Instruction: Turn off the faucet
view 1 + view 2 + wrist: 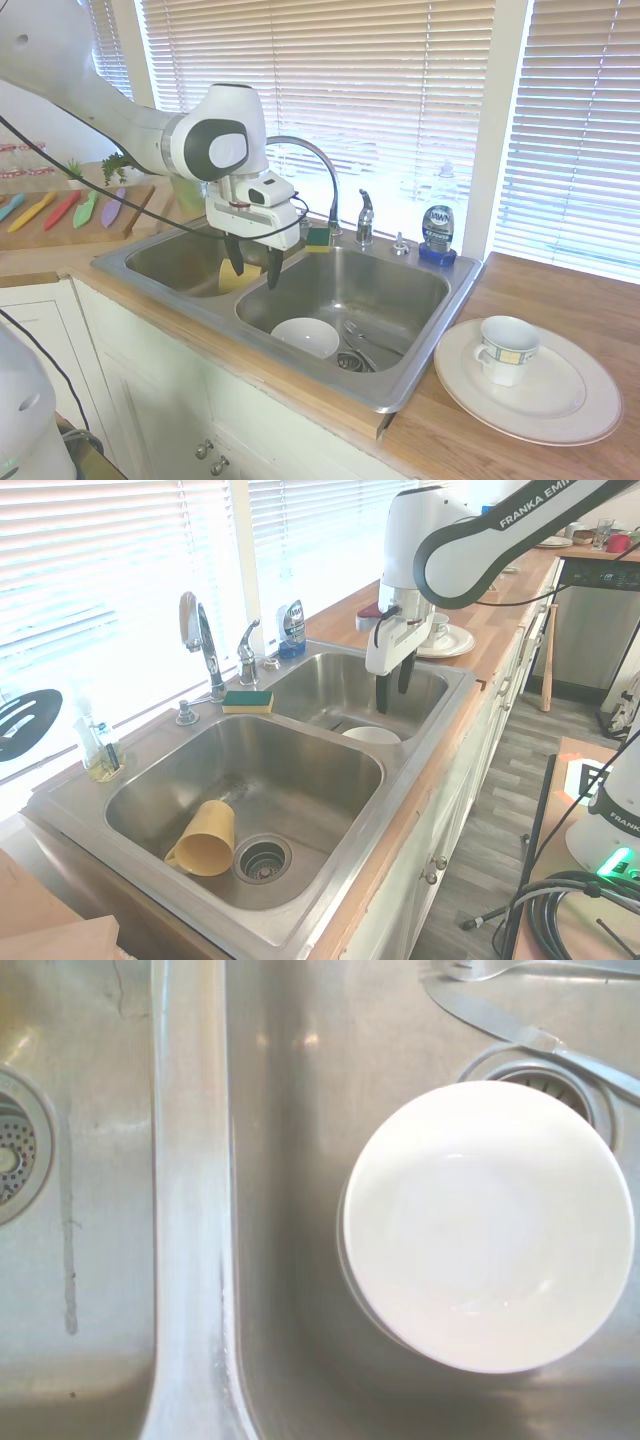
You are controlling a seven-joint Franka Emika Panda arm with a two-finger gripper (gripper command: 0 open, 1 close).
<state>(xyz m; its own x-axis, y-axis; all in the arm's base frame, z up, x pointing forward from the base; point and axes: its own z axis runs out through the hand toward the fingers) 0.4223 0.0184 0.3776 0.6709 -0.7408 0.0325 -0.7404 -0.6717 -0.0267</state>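
Observation:
The faucet (322,165) (196,625) is a chrome gooseneck spout arching over the sink's back rim. Its small lever handle (365,212) (247,648) stands on a short post beside the spout. I see no water stream. My gripper (252,268) (394,688) hangs open, fingers pointing down, over the basin with the white bowl, close to the divider (190,1210) between the two basins. Nothing is between the fingers. The gripper is in front of the lever, towards the sink's front edge, and well apart from it.
A white bowl (306,336) (490,1220) and cutlery (365,345) lie in one basin of the steel sink (452,308), a yellow cup (205,840) in the other. Sponge (247,700), chrome cap (400,245) and soap bottle (437,228) line the back rim. A plate with mug (508,350) sits on the counter.

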